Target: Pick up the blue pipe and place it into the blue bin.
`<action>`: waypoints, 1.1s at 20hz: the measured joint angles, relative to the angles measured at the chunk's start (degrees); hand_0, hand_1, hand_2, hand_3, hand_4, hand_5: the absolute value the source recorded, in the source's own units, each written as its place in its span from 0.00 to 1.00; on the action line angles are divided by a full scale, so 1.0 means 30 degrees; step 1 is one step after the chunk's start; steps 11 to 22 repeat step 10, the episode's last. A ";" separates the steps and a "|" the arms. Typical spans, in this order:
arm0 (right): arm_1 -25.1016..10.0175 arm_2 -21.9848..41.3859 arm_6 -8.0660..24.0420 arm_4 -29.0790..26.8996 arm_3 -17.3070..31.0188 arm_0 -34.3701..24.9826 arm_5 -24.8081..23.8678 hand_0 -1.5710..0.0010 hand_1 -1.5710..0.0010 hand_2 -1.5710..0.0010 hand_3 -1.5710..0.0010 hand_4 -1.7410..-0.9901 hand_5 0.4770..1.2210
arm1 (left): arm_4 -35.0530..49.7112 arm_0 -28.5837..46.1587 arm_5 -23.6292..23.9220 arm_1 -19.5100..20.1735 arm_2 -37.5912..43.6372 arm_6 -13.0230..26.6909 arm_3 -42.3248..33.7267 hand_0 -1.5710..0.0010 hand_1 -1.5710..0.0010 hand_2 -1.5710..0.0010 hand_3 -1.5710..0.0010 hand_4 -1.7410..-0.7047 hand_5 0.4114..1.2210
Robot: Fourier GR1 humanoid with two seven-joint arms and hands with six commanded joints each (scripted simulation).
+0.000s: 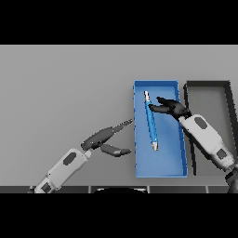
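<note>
Blue pipe (151,122): lying lengthwise inside blue bin (160,171), apparently already delivered. Right robot hand (169,107): fingers spread loosely over pipe's upper end, not gripping. Left robot hand (106,139): open, idle above bench (65,88), beside bin. Dark bin (228,93): right, unused.

a bare workbench or sorting station is suggested rather than a home or a kitchen. a plain grey table (65,83) is seen, filling the view, with no furniture, walls or household goods shown around it. two shallow rectangular bins are set side by side on it: a blue bin (161,170) and, just to its right, a dark grey bin (208,84). beyond these containers, nothing is shown by which the kind of room could be told more exactly.
</note>
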 measured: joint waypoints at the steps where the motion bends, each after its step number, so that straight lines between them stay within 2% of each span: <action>1: -0.0257 -0.0142 -0.0070 -0.0130 -0.0410 0.0010 -0.0120 0.98 0.98 0.98 0.99 0.83 0.30 | -0.0083 0.0184 0.0086 -0.0074 -0.0088 -0.0063 0.0055 1.00 1.00 1.00 1.00 0.80 0.06; 4: -0.0247 -0.0422 -0.0637 -0.0456 -0.0246 0.0170 0.0190 0.99 0.99 0.99 0.99 0.82 0.27 | -0.0130 0.0186 0.0187 0.0033 -0.0056 -0.0109 -0.0208 1.00 1.00 1.00 1.00 0.79 0.07; 5: -0.0204 -0.0380 -0.0244 -0.0458 -0.0156 0.0002 0.0225 0.99 0.99 0.99 0.99 0.81 0.27 | -0.0029 0.0121 0.0115 -0.0058 -0.0068 -0.0048 -0.0196 1.00 1.00 1.00 1.00 0.79 0.07; 10: -0.0115 -0.0338 -0.0889 -0.0403 0.0245 0.0218 0.0874 0.99 0.99 0.99 1.00 0.82 0.27 | 0.0365 0.0083 -0.0153 0.0100 0.0205 -0.0176 -0.0017 1.00 1.00 1.00 1.00 0.79 0.07; 22: -0.0115 -0.0338 -0.0889 -0.0403 0.0245 0.0218 0.0874 0.99 0.99 0.99 1.00 0.82 0.27 | 0.0365 0.0083 -0.0153 0.0100 0.0205 -0.0176 -0.0017 1.00 1.00 1.00 1.00 0.79 0.07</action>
